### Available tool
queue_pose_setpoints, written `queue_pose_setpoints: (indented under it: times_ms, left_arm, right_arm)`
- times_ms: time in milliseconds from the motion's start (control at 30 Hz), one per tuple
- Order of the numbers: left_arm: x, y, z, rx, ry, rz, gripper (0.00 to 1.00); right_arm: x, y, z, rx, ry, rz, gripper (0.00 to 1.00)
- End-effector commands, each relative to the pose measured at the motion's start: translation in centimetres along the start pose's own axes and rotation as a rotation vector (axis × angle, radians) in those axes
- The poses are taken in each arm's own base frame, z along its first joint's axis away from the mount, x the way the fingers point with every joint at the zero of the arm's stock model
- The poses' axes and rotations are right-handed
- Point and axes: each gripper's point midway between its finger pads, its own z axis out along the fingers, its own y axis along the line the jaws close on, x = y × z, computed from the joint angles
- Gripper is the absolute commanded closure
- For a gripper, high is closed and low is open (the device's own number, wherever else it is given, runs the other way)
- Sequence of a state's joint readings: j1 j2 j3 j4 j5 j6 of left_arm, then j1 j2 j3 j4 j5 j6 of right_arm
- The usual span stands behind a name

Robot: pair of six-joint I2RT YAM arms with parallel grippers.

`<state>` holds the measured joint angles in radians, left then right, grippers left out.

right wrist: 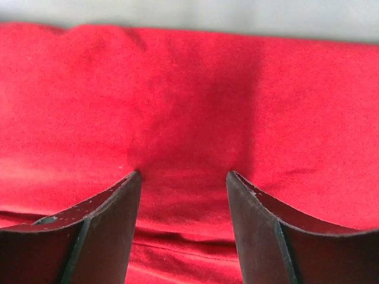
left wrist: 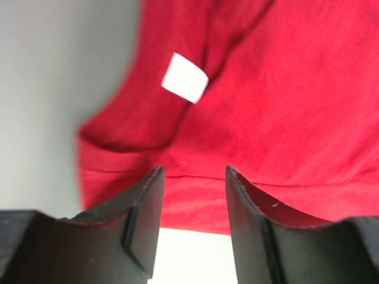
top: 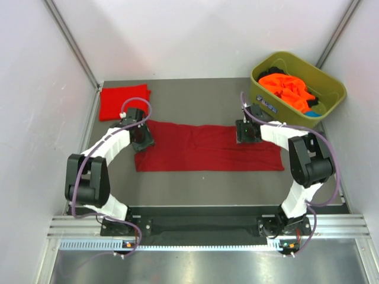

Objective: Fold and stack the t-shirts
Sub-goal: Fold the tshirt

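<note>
The crimson t-shirt (top: 207,148) lies flat across the middle of the table (top: 195,97) as one long band running left to right, already narrowed, I judge, by a lengthwise fold, with its white neck label (left wrist: 185,77) showing at the left end. My left claw (top: 142,137) sits over that left end, about midway between the far and near edges, and my right claw (top: 247,131) sits over the far edge right of centre. Both have their fingers apart with nothing pinched between them, cloth filling the view beyond the tips; whether the tips touch the fabric I cannot tell. One brighter red t-shirt (top: 122,102) is folded into a neat square at the far left corner, close beyond my left claw, so I count one done and the stack begun. This crimson one needs its ends brought in and then a move onto that square. Orange t-shirts (top: 287,87) lie heaped in the olive-green tub (top: 333,81) at the far right, unfolded. Nothing blocks the band itself; the tub stands close behind my right arm.
</note>
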<state>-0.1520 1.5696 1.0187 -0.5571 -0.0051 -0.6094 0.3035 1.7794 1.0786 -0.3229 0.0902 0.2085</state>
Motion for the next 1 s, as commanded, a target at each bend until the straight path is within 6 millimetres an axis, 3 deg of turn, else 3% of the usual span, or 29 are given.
queue_pose_setpoints:
  times_ms: [0, 200, 400, 667, 833, 967]
  left_arm:
    - [-5.8, 0.6, -5.0, -0.074, -0.254, -0.005, 0.48]
    - [-6.4, 2.3, -6.1, -0.063, -0.293, -0.073, 0.48]
    - [-4.2, 3.0, -4.8, 0.004, -0.205, -0.132, 0.48]
    - [-1.8, 5.7, -3.7, 0.016, -0.121, -0.237, 0.49]
    - [-1.0, 7.8, -2.3, -0.075, -0.112, -0.243, 0.47]
    - [-0.5, 9.4, -0.3, -0.134, -0.057, -0.276, 0.47]
  right_arm:
    - [0.5, -1.9, -0.6, 0.099, -0.026, 0.061, 0.39]
    - [2.5, -3.8, -2.0, 0.186, -0.026, 0.13, 0.39]
    - [4.1, -5.4, -3.6, 0.227, -0.032, 0.188, 0.39]
    - [4.6, -7.0, -4.9, 0.254, -0.046, 0.247, 0.39]
    - [3.1, -7.0, -5.5, 0.241, -0.089, 0.256, 0.39]
    - [0.0, -6.6, -7.4, 0.217, -0.15, 0.247, 0.39]
